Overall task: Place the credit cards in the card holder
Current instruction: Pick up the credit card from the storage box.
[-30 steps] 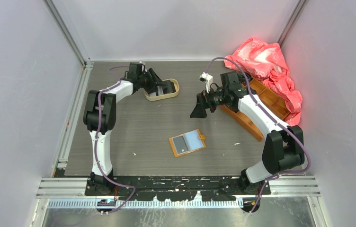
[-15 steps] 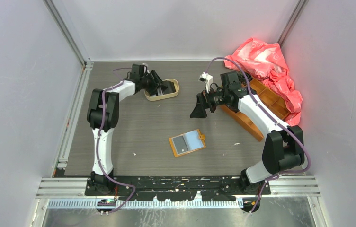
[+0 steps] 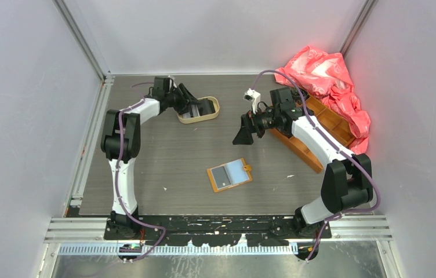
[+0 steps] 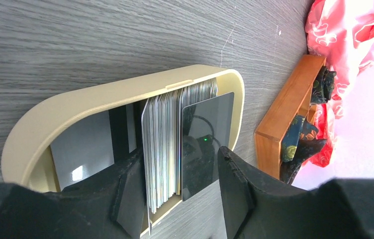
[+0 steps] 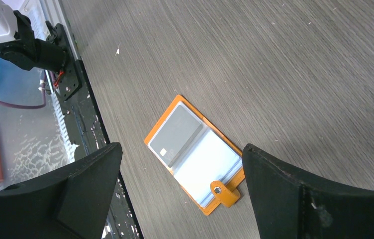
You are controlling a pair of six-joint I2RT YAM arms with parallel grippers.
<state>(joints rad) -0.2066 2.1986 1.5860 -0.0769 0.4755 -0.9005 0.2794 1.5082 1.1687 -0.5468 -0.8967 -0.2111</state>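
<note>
The orange card holder (image 3: 229, 174) lies open on the table. It holds a dark grey card (image 5: 176, 132) in one sleeve, with a pale blue sleeve (image 5: 209, 167) beside it and the snap tab (image 5: 223, 192) at its edge. Several credit cards (image 4: 162, 149) stand on edge in the oval tan tray (image 4: 100, 97), with a black card (image 4: 207, 142) at the stack's outer side. My left gripper (image 4: 180, 191) is open, its fingers (image 4: 128, 196) straddling the stack and the black card. My right gripper (image 5: 182, 149) is open and empty, hovering above the card holder.
A large orange compartmented box (image 3: 320, 124) and a crumpled pink bag (image 3: 326, 72) sit at the back right, close behind my right arm. The oval tan tray (image 3: 211, 116) stands at the back, left of centre. Walls enclose the table on three sides.
My left wrist has shifted slightly left at the tray, and its elbow has moved a little. The right arm and the card holder have not moved.
</note>
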